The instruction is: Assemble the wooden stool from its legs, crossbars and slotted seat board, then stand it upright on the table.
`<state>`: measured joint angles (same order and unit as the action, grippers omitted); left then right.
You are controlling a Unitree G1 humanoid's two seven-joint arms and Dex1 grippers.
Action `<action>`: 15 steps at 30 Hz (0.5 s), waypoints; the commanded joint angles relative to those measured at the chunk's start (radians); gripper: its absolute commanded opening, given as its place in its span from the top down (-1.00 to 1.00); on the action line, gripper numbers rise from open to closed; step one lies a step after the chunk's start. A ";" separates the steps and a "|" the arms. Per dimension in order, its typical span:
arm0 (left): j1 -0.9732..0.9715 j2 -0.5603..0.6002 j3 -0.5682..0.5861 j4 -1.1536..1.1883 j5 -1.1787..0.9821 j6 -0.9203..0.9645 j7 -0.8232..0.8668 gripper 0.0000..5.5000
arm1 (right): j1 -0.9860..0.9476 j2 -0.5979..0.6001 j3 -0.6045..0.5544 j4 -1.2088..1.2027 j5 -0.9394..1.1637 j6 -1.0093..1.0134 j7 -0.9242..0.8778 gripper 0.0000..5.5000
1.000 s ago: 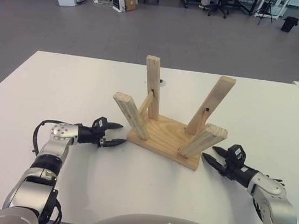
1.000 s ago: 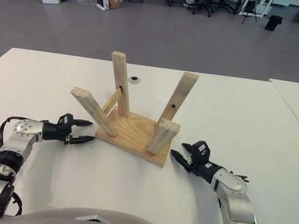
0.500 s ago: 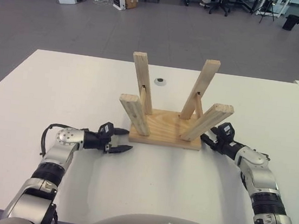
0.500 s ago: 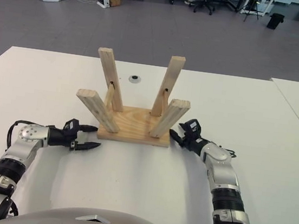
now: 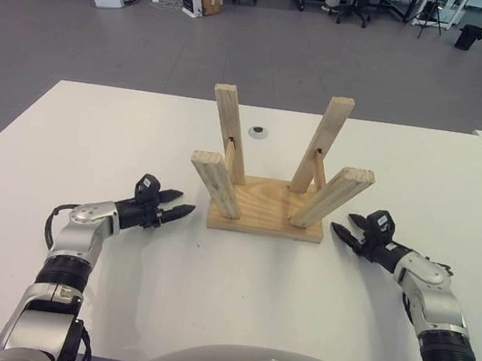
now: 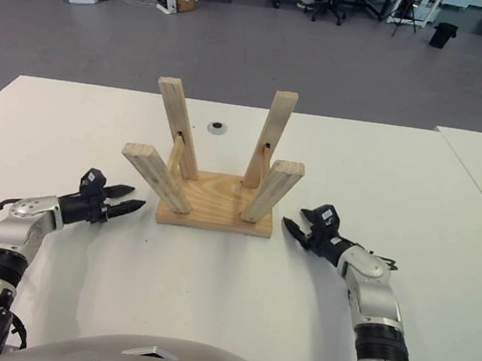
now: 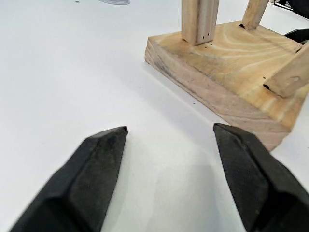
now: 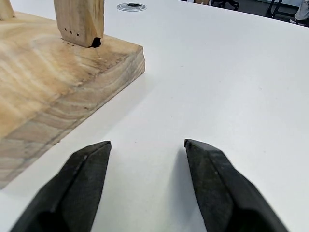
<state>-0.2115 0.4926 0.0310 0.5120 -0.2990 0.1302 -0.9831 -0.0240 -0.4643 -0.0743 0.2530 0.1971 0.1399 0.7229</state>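
Arms low, jaws spread, flanking stool [image 5: 264,219]

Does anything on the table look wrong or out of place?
Yes: the stool is upside down, its seat board flat on the table and its four legs pointing up. The open left hand and right hand lie beside it, apart.
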 commanded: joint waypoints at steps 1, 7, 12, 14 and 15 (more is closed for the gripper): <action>0.050 -0.027 -0.024 0.003 0.070 -0.052 0.077 -0.20 | 0.060 0.001 0.017 -0.055 -0.003 0.015 -0.002 -0.04; 0.073 -0.014 -0.087 -0.007 0.081 -0.097 -0.021 -0.20 | 0.083 0.014 0.032 -0.095 -0.002 0.027 -0.014 -0.04; 0.055 -0.043 -0.136 0.017 0.107 -0.142 -0.016 -0.20 | 0.083 0.021 0.052 -0.107 -0.004 0.034 -0.012 -0.04; 0.036 -0.070 -0.168 0.023 0.121 -0.154 -0.010 -0.20 | 0.092 0.026 0.076 -0.134 -0.001 0.043 0.000 -0.04; 0.029 -0.082 -0.177 0.026 0.128 -0.157 -0.006 -0.20 | 0.096 0.029 0.088 -0.153 0.002 0.049 0.005 -0.04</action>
<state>-0.1937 0.4517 -0.0830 0.5084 -0.2248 -0.0528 -0.9925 0.0526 -0.4503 -0.0254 0.1343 0.1965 0.1644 0.7105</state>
